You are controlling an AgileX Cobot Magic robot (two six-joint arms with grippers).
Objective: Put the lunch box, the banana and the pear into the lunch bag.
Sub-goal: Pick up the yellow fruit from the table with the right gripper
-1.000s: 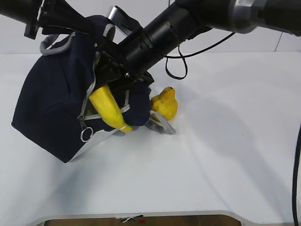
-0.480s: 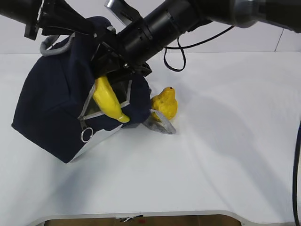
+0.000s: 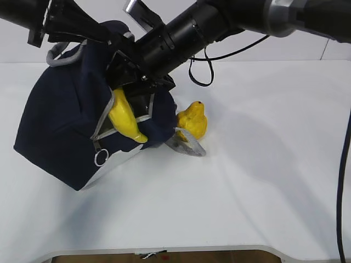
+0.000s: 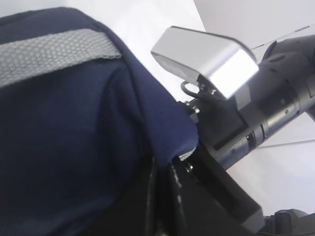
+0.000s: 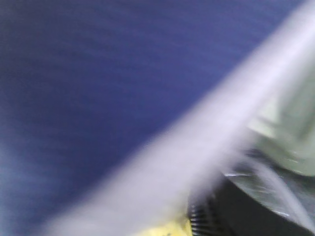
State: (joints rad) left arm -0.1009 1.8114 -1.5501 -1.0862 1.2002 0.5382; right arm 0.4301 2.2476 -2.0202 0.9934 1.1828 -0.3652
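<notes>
Blurred close-up: navy bag fabric fills upper left, grey zipper band runs diagonally, a sliver of yellow banana at bottom edge.

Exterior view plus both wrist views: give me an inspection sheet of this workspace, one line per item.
Surface: white table, bare where visible.
Job's things: lunch bag tilted, mouth open; banana half inside the opening; pear on the table beside the bag; lunch box partly seen inside the bag.
Clutter: nothing seen.
Hands: left hand shut on the bag's fabric; right hand at the bag's mouth, holding the banana.
Cables: black cable looping under the right arm.
Surroundings: pale wall.
</notes>
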